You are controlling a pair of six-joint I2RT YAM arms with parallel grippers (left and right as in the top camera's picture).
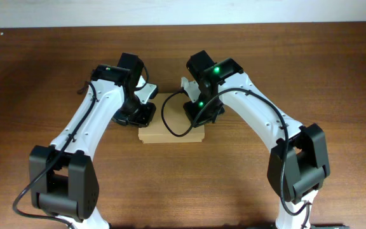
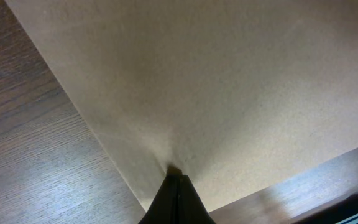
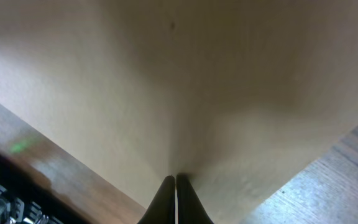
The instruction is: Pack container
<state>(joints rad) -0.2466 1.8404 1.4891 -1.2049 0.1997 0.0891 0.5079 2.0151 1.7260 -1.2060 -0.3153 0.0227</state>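
- Container (image 2: 229, 81) board lies right at the tip of the left gripper (image 2: 174, 171). Its fingers are closed together with nothing between them, and the point seems to touch the flat tan top face.
- Toward the other side of that face, the right gripper (image 3: 174, 177) has its fingers pressed together too, tip against the cardboard.
- I judge the box light, thin-walled and easily dented. The smooth top gives no purchase, so an edge or the flap's free lip looks the better hold.
- From overhead it rests mid-table (image 1: 183, 184) between both wrists, lid apparently down.
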